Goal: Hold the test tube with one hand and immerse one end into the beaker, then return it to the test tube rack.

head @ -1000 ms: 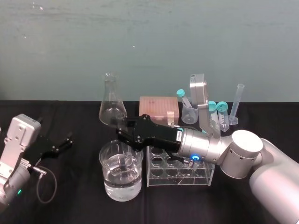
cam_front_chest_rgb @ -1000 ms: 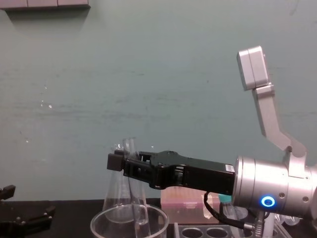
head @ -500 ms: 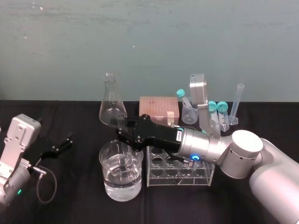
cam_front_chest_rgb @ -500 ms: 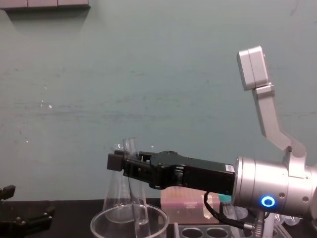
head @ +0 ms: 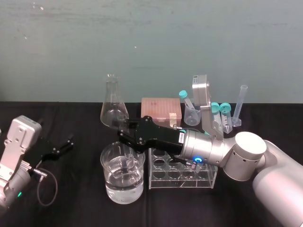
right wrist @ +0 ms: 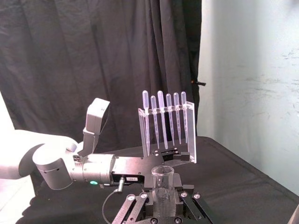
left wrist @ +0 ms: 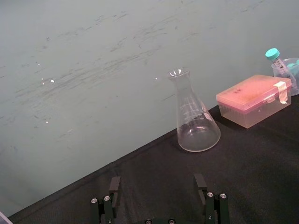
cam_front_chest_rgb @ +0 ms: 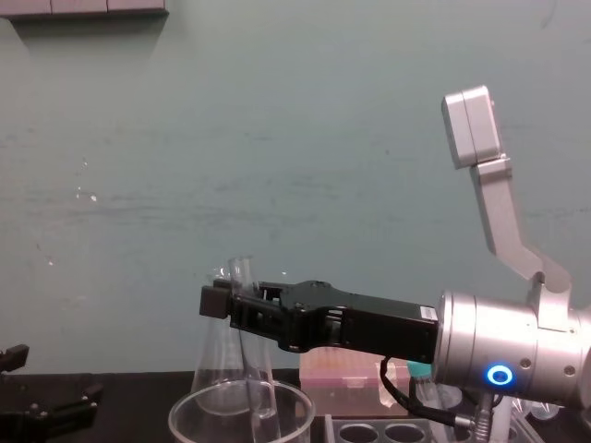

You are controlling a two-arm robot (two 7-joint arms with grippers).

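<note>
The test tube [right wrist: 163,186] is standing upright inside the beaker [head: 105,165]. Its lower end is reaching down behind the glass wall. From the head view it seems to be dipping into the water [head: 124,188], though the depth is hard to tell. The right gripper [head: 126,137] is clenching the tube near its open rim and is hanging just above the beaker. So, in my judgement, the immersing part is being done now. What is remaining is lifting the tube out and putting it into a hole of the test tube rack [head: 166,178], which is standing just beside the beaker. The left gripper [left wrist: 156,198] is resting well apart over the table [head: 80,208], its fingers spread and holding nothing.
</note>
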